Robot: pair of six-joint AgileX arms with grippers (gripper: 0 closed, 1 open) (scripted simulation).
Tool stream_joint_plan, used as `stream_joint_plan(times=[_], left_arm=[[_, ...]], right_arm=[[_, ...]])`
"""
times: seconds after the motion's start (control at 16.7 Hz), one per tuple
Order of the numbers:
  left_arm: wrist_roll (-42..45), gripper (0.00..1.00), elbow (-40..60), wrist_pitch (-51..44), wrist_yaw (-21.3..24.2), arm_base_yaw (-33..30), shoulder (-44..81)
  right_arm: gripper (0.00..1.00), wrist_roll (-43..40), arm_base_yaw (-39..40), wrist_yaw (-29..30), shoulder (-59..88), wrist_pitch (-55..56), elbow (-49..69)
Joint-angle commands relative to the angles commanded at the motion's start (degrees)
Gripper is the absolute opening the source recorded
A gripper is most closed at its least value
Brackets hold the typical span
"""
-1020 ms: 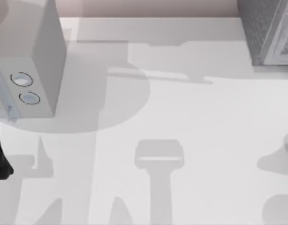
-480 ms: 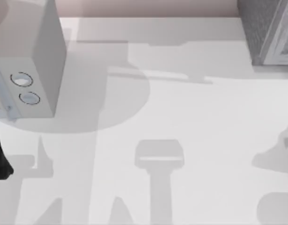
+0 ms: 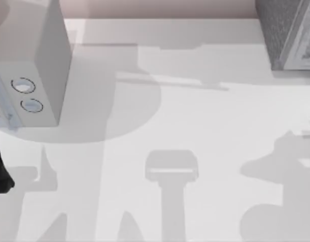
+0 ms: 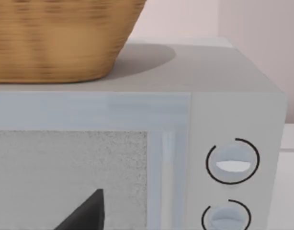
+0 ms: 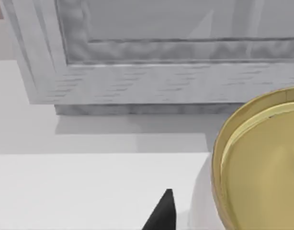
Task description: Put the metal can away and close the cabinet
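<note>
1. The metal can (image 5: 262,163), its gold lid facing the right wrist camera, was right at the right gripper, the white table (image 3: 205,116) in view; just one dark fingertip was visible, so whether that gripper was apart or together could not be told, nor whether it held the can.
2. Beyond the can rose the cabinet (image 5: 152,76), its pale framed front just past the can, with no opening seen.
3. The risk, judged from here: moving the can forward could push it against the cabinet front.
4. If the front was shut, the can had no way in.
5. The left gripper (image 4: 84,213) sat idle facing the pale grey box (image 4: 233,115) with two ringed dials, a wicker basket (image 4: 56,38) on top.
</note>
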Motion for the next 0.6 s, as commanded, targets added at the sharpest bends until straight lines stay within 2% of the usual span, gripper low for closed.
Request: stream_joint_plan(times=[0.3,0.6], left_arm=[[0.00,1.00,0.00,0.00,0.00,0.00,0.00],[0.00,1.00,0.00,0.00,0.00,0.00,0.00]], right_arm=[[0.00,-0.12,0.01,-0.07,-16.37,-19.95,3.44],[0.00,-0.22,-0.01,-0.10,-22.21,-25.86,4.95]])
